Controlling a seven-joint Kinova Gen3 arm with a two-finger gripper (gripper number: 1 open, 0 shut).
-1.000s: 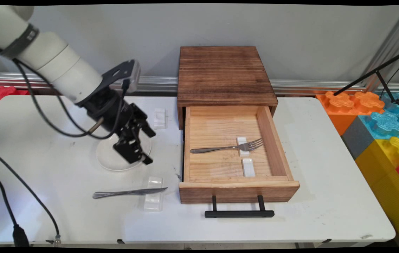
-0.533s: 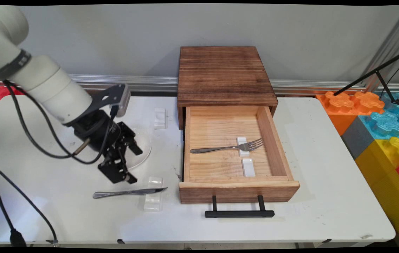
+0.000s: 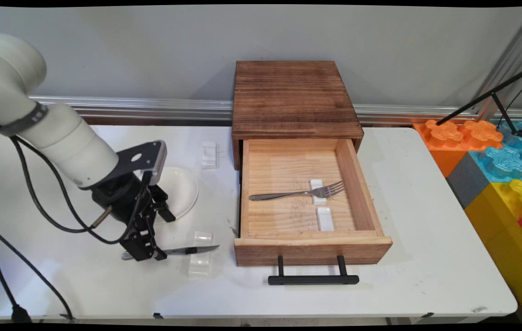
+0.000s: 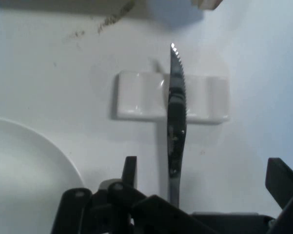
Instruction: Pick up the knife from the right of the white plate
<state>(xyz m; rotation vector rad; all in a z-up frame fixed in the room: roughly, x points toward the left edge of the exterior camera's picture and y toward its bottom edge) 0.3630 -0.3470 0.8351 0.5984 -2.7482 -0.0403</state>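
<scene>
- Where the white arm reaches down at the left of the white tabletop [image 3: 426,220], its black two-finger hand [image 3: 145,254] sits low over the handle of a silver table knife with a serrated blade [image 3: 182,250]; in the hand view the two fingers [image 4: 130,171] stand apart, one on each side of the handle, unclenched and gripping nothing.
- Silver table knife: lies flat, handle toward the left, blade resting across a small white ceramic cutlery rest [image 3: 201,257] with the tip pointing toward the drawer; in the hand view the blade [image 4: 177,97] crosses the middle of the rest [image 4: 136,95].
- Round white plate [image 3: 182,191]: on the tabletop just behind the hand, partly covered by the arm's wrist.
- Second small white cutlery rest [image 3: 209,154]: farther back, near the cabinet's left side, nothing on it.
- Dark brown wooden cabinet [image 3: 293,96]: stands at the back of the tabletop, against the wall.
- Light wooden drawer [image 3: 288,216] with a black bar handle [image 3: 312,278]: pulled fully out toward the near edge.
- Silver fork [image 3: 288,193]: inside the drawer, tines to the right, lying on a white rest [image 3: 318,192]; another white rest [image 3: 325,219] lies just in front of it, bare.
- Large coloured plastic blocks [image 3: 495,156]: orange, blue, yellow and grey, stacked beyond the tabletop's right end.
</scene>
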